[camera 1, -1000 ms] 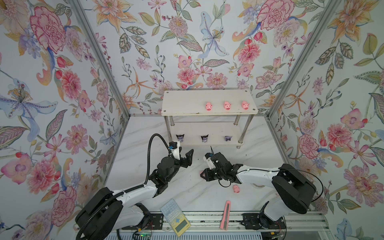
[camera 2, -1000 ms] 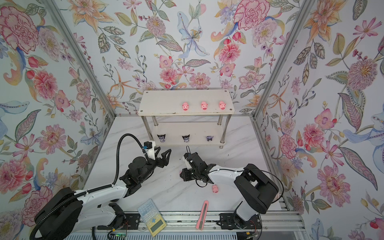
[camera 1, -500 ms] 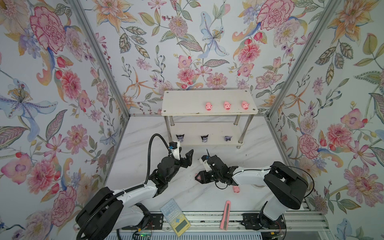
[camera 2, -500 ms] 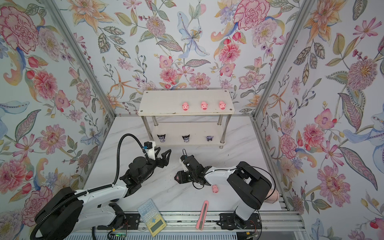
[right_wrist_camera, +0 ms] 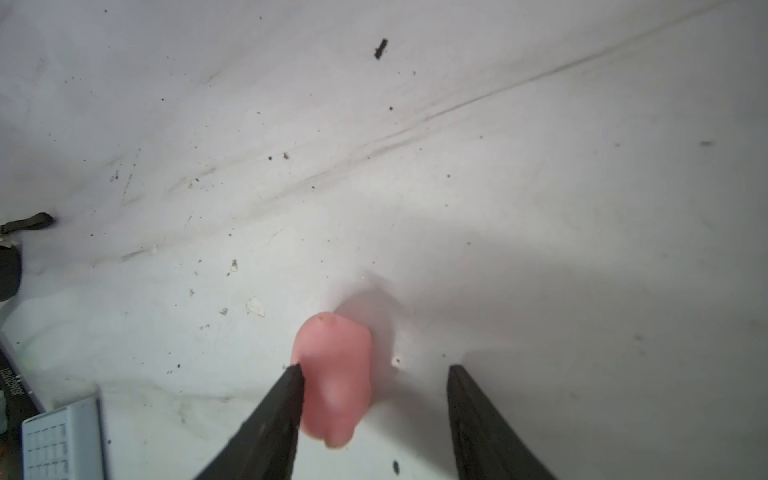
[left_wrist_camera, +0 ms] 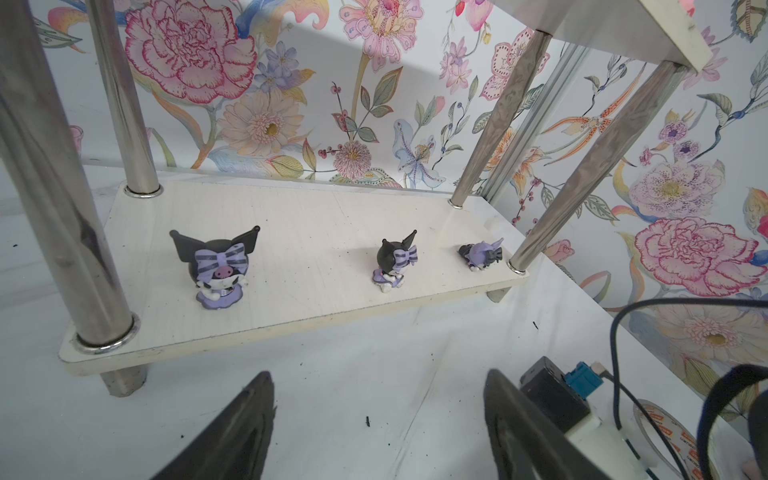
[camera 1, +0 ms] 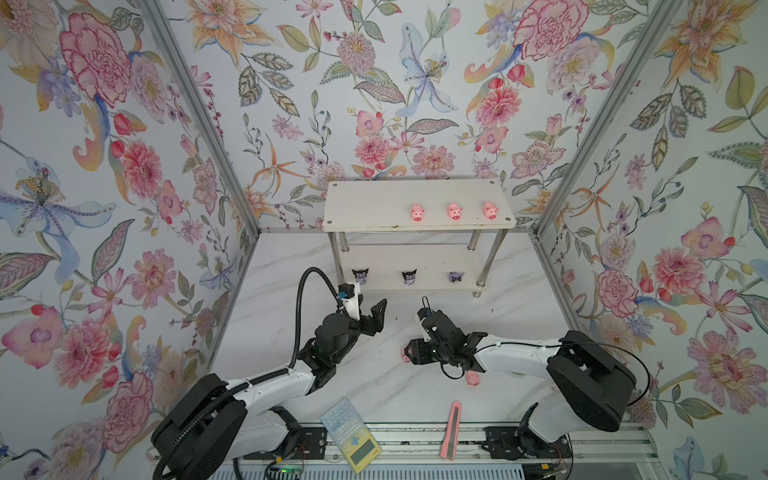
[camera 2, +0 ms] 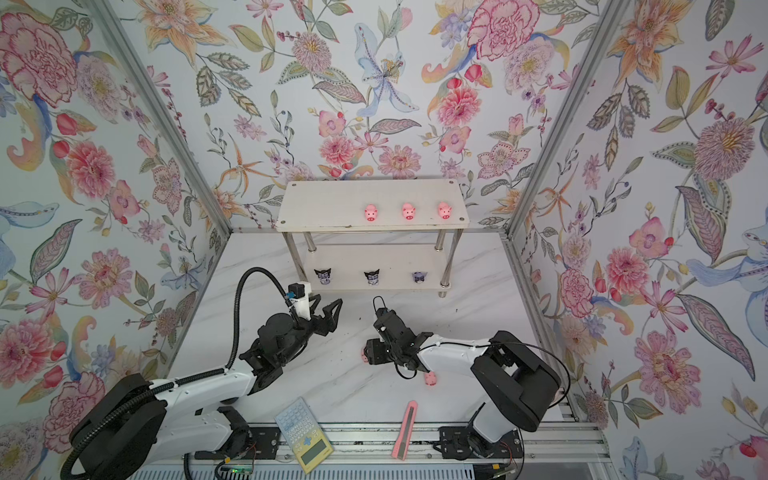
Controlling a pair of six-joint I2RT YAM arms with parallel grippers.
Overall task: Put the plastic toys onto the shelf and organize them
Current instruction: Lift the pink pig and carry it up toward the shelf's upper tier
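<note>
The white shelf stands at the back with three pink pigs on its top board. Three black-and-purple figurines are on the lower board, the far one tipped over. My right gripper is open and low over the table. A pink pig lies between its jaws against one fingertip, with a gap to the other. In a top view that pig peeks out beside the right gripper. Another pig lies by the right forearm. My left gripper is open and empty before the lower board.
A pale blue-and-yellow calculator and a pink utility knife lie at the table's front edge. The shelf's chrome legs stand close ahead of the left gripper. Floral walls enclose the table on three sides.
My right gripper has gone from nearly shut on the pig to open, and the pig now rests on the table between its jaws. The left arm has not moved.
</note>
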